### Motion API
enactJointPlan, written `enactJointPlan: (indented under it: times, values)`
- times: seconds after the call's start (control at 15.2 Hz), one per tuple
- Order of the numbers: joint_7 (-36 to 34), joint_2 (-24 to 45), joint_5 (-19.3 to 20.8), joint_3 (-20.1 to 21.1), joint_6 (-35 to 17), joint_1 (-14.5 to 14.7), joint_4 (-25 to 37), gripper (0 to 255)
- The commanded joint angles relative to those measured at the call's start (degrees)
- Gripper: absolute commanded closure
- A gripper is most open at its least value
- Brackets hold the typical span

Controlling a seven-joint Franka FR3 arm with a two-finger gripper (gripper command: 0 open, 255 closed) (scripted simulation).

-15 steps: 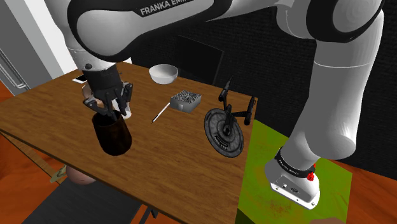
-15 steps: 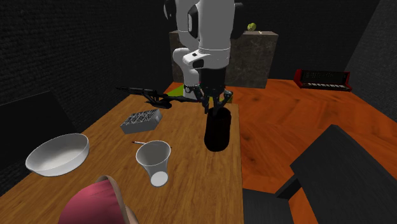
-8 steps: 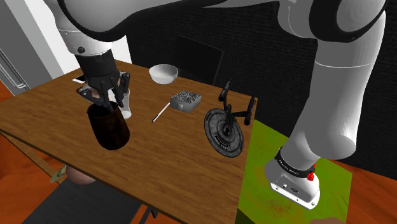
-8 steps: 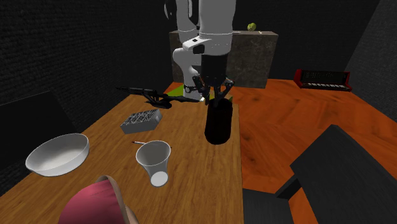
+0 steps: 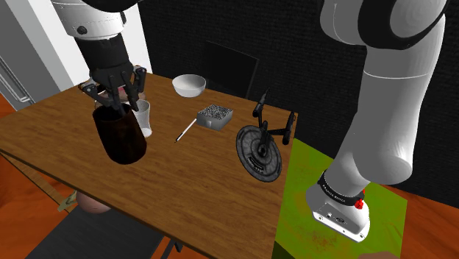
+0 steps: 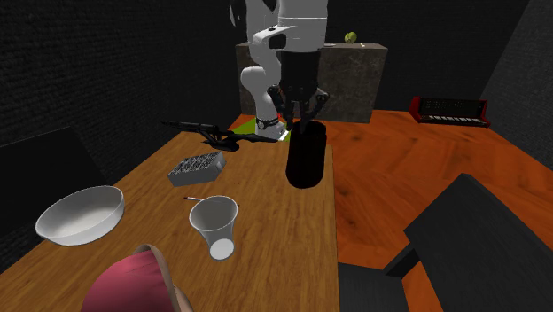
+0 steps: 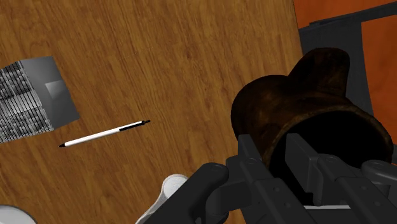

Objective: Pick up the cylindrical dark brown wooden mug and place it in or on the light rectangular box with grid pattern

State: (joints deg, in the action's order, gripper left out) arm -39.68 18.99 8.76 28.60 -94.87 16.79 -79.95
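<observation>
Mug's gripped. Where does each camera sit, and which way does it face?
Shoulder view: beside the stand, looking down over the brown wooden table; white arm, black gripper clasping the dark brown wooden mug.
Second exterior view: at the table's far end, facing the arm across a white bowl.
Wrist view: on the hand, looking down past black fingers into the mug.
All share the mug and grey grid box.

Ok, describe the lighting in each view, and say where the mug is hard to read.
Shoulder view: evenly lit, the mug reads dark brown against the lighter table. Second exterior view: dim, the mug looks nearly black. Wrist view: bright wood grain, but the mug's inside is plain black around one finger of the gripper.
</observation>
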Motion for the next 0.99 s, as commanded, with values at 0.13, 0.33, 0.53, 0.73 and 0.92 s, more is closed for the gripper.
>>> enactJointPlan:
  times: [0.13, 0.33, 0.53, 0.73, 0.92]
  values:
    - [0.1, 0.5, 0.2, 0.0, 3.4, 0.4, 3.9, 255]
    - [0.1, 1.0, 0.4, 0.1, 5.5, 0.8, 6.4, 255]
    - [3.9, -4.3, -2.1, -0.6, 4.6, -3.1, 0.8, 255]
    - [8.1, -9.0, -4.3, -1.7, 4.3, -6.6, -3.6, 255]
    - [12.5, -13.2, -6.1, -3.3, 4.5, -9.5, -7.0, 255]
